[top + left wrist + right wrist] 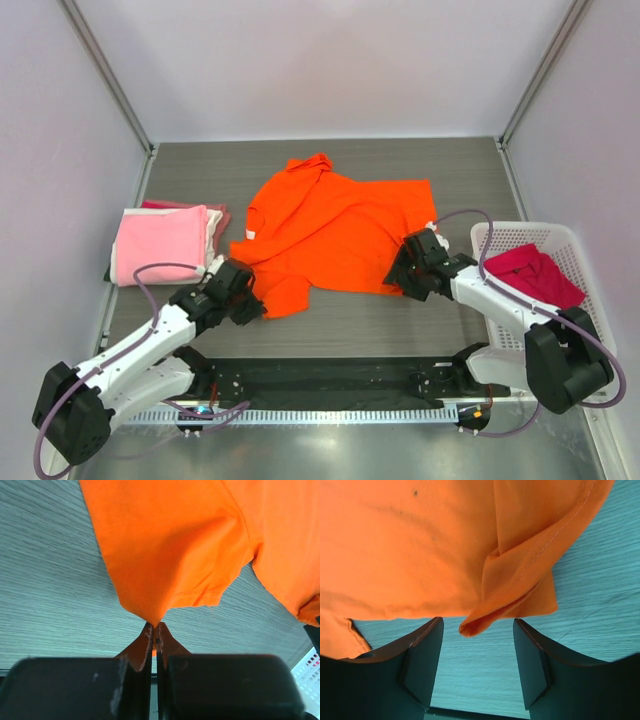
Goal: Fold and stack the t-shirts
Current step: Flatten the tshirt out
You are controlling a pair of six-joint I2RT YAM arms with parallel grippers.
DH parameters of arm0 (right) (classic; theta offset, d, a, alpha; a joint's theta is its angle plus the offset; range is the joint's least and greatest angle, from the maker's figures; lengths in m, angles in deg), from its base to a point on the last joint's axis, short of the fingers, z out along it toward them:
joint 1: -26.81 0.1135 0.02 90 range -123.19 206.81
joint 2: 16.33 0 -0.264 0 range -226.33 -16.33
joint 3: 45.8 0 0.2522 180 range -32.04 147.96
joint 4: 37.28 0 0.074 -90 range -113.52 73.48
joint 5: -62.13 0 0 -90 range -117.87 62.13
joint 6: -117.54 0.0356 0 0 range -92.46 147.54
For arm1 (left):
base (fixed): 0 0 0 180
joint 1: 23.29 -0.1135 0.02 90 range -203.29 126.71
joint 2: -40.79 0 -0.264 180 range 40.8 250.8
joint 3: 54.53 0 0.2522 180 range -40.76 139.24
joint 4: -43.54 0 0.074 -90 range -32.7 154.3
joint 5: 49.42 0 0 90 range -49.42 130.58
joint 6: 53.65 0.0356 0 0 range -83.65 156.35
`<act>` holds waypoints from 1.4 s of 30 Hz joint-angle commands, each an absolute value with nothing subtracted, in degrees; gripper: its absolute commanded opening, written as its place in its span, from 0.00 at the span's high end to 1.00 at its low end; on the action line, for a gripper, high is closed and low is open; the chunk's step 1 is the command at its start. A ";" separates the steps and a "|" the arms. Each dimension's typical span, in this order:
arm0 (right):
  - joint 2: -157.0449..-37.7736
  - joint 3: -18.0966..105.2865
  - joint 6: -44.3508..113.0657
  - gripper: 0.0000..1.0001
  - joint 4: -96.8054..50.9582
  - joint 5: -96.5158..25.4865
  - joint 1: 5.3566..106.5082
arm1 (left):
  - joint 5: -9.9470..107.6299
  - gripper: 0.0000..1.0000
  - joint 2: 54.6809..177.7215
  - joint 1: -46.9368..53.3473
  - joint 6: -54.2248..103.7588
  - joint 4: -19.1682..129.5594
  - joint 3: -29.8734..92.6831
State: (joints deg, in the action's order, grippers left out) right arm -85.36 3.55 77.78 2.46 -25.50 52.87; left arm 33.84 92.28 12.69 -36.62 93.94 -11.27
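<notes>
Orange t-shirt lies spread but rumpled at the middle of the counter. Collar points to the left edge, body runs toward the right edge, and one sleeve trails toward the near-left. Several creases in the cloth; not folded.

Left end effector is at the near-left tip of the shirt. Its jaws are pressed together on a pinch of orange cloth, which pulls into a peak just ahead of the fingertips.

Right end effector is at the shirt's near-right corner with its jaws spread wide. A doubled-over bit of hem, stitching visible, sits between the two fingers and touches neither. It grips nothing.

Left edge of the counter: a folded stack.
- Light pink t-shirt is on top.
- White t-shirt shows as a strip along the stack's right side.
- Dark pink-red t-shirt peeks out at the far side.
- The stack is near the orange sleeve but apart from it.

Right edge of the counter: a white lattice basket with the magenta t-shirt bunched inside. The right arm crosses in front of the basket's near-left corner.
</notes>
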 commanded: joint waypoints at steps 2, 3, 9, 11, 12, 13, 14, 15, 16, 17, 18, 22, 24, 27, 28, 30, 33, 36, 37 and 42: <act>-87.51 7.15 79.84 0.39 0.91 -20.50 54.14 | 35.30 1.00 91.33 12.48 -35.55 91.31 -12.64; -87.78 7.33 79.75 0.41 1.18 -19.71 54.14 | 35.39 1.00 91.42 12.48 -35.46 91.14 -12.81; -88.05 7.86 79.84 0.64 2.49 -17.42 54.75 | 35.22 1.00 91.77 12.48 -34.23 90.61 -12.90; -87.96 7.60 79.75 0.73 2.85 -16.89 54.75 | 35.13 1.00 91.77 12.48 -33.88 90.52 -13.08; -87.96 7.51 79.75 0.78 2.76 -16.80 54.67 | 35.13 1.00 91.77 12.48 -33.79 90.52 -13.17; -87.96 7.51 79.58 0.82 3.11 -16.71 54.75 | 35.13 1.00 91.86 12.48 -33.70 90.52 -13.25; -87.79 7.51 79.57 0.92 3.29 -16.45 54.75 | 35.13 1.00 91.86 12.48 -33.53 90.52 -13.25; -87.44 7.60 79.57 0.94 3.46 -16.27 54.75 | 35.13 1.00 91.77 12.39 -33.44 90.52 -13.34; -86.74 7.60 79.49 0.99 3.99 -15.75 54.75 | 35.04 1.00 91.77 12.39 -33.26 90.61 -13.34; -86.29 7.77 79.31 0.99 4.43 -15.40 54.67 | 35.04 1.00 91.86 12.39 -33.09 90.61 -13.26; -85.85 8.12 78.79 0.99 4.87 -15.31 54.75 | 35.04 1.00 91.77 12.04 -32.65 90.87 -12.91; -83.66 10.67 76.24 0.99 11.88 -9.87 54.58 | 34.43 1.00 91.51 9.58 -30.28 93.15 -10.62; -81.55 11.46 75.10 0.99 12.87 -6.36 53.79 | 33.73 1.00 91.16 7.22 -28.27 93.77 -8.35; -79.87 12.87 74.22 0.99 12.26 -4.59 51.60 | 33.29 1.00 92.29 4.05 -25.80 93.95 -3.09; -79.87 13.48 73.69 0.99 11.12 -4.23 50.98 | 33.11 1.00 94.13 3.08 -23.96 94.38 -1.15; -81.19 16.73 70.98 0.99 9.62 -5.80 47.40 | 33.02 1.00 96.68 0.01 -22.20 95.18 5.33; -85.49 24.89 67.03 0.99 6.72 -12.55 39.59 | 36.43 1.00 103.09 -4.91 -20.44 94.92 15.87; -89.26 36.49 64.38 0.99 7.67 -26.52 33.94 | 40.40 1.00 109.86 -9.92 -18.76 98.14 30.18; -89.45 39.21 63.15 0.99 8.29 -31.34 32.18 | 42.58 1.00 111.01 -10.63 -17.98 99.04 33.91; -85.69 53.02 60.86 0.99 13.03 -35.42 31.55 | 39.54 1.00 112.61 -11.96 -12.62 108.70 57.44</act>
State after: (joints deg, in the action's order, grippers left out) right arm -90.39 46.09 64.67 11.31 -27.73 31.38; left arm 39.54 115.73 -11.57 -17.65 102.53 46.26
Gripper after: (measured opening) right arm 0.026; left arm 0.008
